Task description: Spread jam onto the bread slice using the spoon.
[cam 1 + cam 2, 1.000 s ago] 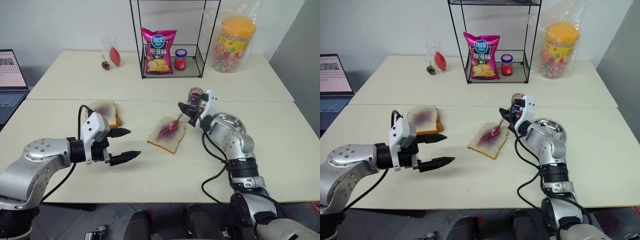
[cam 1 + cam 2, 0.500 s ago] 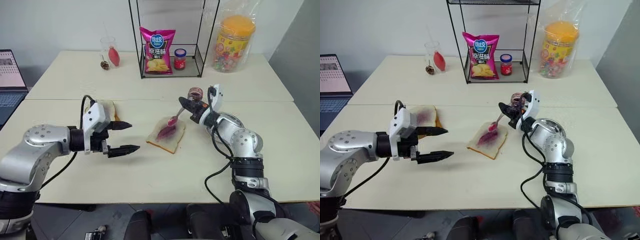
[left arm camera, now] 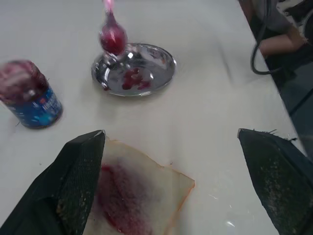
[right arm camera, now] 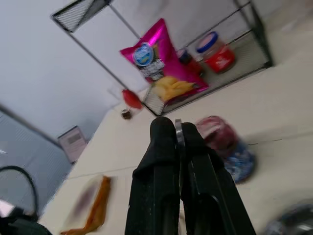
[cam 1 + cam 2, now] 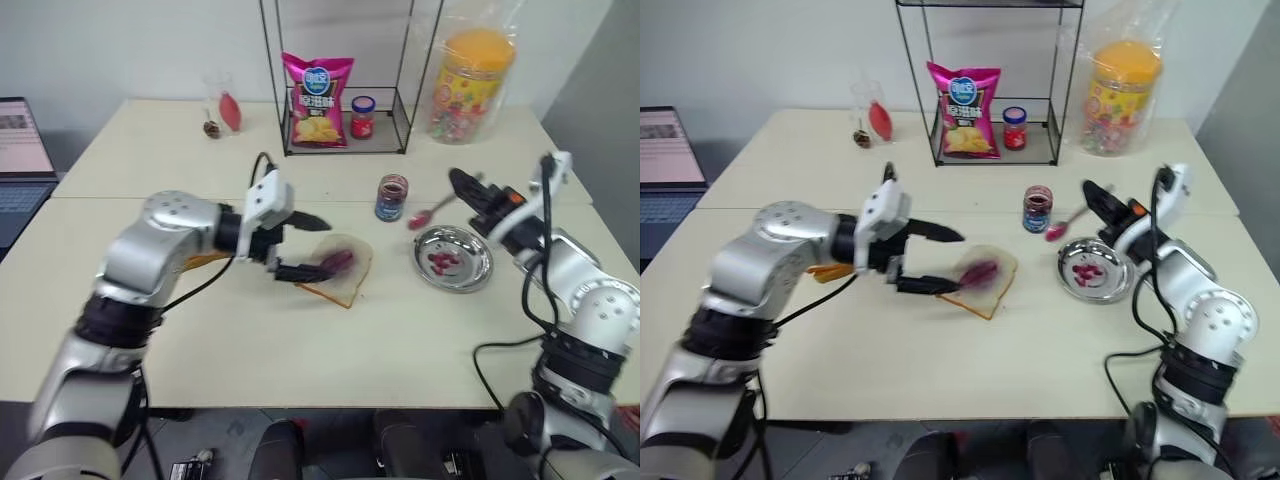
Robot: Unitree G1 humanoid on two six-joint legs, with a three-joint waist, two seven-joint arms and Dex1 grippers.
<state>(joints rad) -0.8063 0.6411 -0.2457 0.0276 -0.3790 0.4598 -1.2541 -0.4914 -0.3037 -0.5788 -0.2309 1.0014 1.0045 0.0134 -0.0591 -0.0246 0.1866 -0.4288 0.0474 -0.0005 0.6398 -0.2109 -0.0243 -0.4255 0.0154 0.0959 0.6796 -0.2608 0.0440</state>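
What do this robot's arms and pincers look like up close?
Both arms are built of rounded silver-grey metal segments with black joint sections between them. Loose black cables loop along the outside of each arm. Each wrist ends in a white block. The left pincer and the right pincer each have two black, tapering, pointed fingers, whose inner faces look rough and grainy.

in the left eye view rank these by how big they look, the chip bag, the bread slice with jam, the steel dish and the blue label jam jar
Largest to smallest, as they look in the left eye view:
1. chip bag
2. steel dish and bread slice: too alike to rank, and the left gripper's fingers cover part of the slice
3. blue-label jam jar
The bag stands farther back, so it is likely bigger still.
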